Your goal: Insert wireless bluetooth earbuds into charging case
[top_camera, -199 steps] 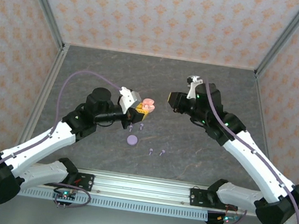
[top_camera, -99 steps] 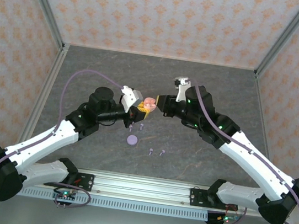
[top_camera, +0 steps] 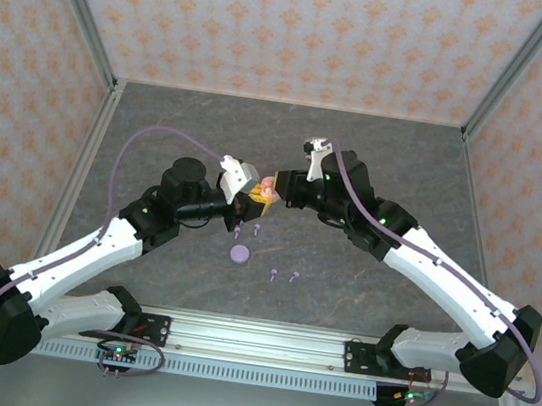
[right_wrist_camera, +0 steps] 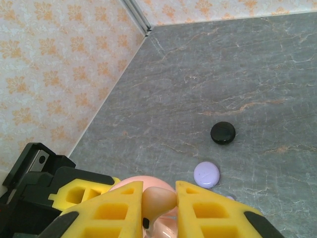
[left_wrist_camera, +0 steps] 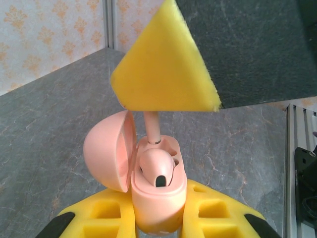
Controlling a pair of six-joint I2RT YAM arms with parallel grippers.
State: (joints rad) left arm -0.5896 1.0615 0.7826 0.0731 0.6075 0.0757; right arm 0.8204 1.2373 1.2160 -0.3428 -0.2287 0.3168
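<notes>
My left gripper (top_camera: 256,194) is shut on an open pink charging case (left_wrist_camera: 157,198), held above the table with its lid (left_wrist_camera: 106,151) swung to the left. One pink earbud (left_wrist_camera: 158,169) sits in the case's near socket. My right gripper (right_wrist_camera: 158,202) is shut on the second pink earbud (right_wrist_camera: 159,197) by its head. That bud's stem (left_wrist_camera: 152,126) points down and reaches the rim of the case's far socket. In the top view the right gripper (top_camera: 282,189) meets the case (top_camera: 267,188) from the right.
Several lilac earbuds lie on the grey table below the grippers, two of them (top_camera: 237,231) (top_camera: 257,229) close together and two more (top_camera: 272,273) (top_camera: 293,276) nearer the front. A lilac disc (top_camera: 240,254) lies between them. A black disc (right_wrist_camera: 223,133) lies beyond it.
The right arm has moved a little left with the pink earbud, from a short way off to right over the case. The left gripper has held the case nearly still.
</notes>
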